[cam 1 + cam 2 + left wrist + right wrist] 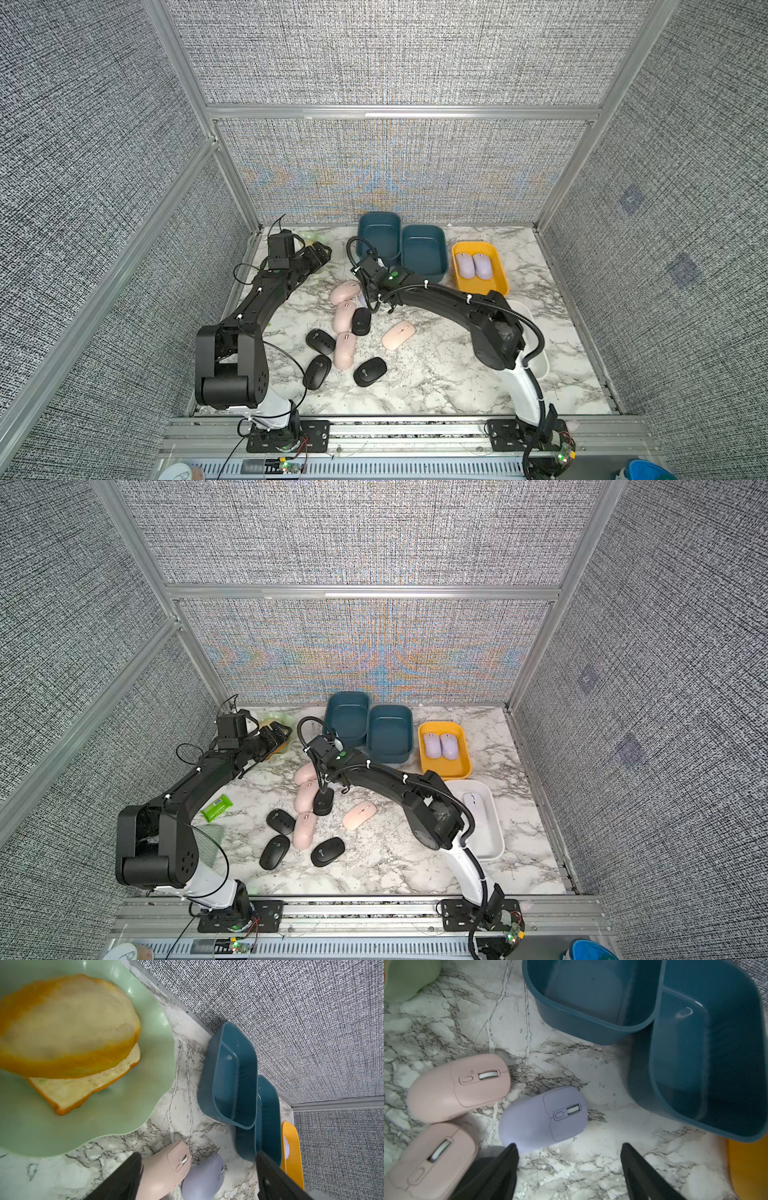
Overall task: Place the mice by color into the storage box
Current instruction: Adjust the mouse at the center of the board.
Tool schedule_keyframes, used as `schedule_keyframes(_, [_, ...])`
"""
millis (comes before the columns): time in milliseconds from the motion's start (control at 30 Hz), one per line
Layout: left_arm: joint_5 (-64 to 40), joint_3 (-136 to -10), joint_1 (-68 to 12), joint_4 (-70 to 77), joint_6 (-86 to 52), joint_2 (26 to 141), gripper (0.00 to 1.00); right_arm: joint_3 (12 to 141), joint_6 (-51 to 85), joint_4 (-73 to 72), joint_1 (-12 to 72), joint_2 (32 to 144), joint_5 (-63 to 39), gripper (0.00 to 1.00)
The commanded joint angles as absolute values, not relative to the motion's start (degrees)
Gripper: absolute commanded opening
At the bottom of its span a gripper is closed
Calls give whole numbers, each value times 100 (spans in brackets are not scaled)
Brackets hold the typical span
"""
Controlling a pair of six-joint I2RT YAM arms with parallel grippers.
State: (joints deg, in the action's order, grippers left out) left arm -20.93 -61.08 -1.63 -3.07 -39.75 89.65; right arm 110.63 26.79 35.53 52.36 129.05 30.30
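Pink mice (345,291) (398,336) and black mice (320,341) (370,372) lie loose mid-table. A lilac mouse (542,1118) rests on the marble just ahead of my right gripper (569,1147), which is open with only bare marble between its fingers. The yellow storage box (478,286) holds two lilac mice (464,264). A white mouse (471,803) lies in the white box (490,845). Both blue boxes (379,237) (424,253) are empty. My left gripper (322,253) hangs open near the back left, holding nothing; a pink mouse (166,1169) lies beyond its fingers.
A green scalloped plate (145,1105) with bread slices (68,1039) stands at the back left, under the left gripper. A green snack packet (216,808) lies by the left arm. Grey fabric walls close in the back and both sides.
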Motion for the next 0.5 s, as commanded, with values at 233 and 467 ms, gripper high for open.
schedule_keyframes(233, [-2152,-6021,-158,-158,-4008,8862,87,12391,3319,4185,5243,14079,3711,82])
schedule_keyframes(467, [-2256,-6003,-158,-81,-4067,8886,87,12590,3266,4463,5238,14366,3750,82])
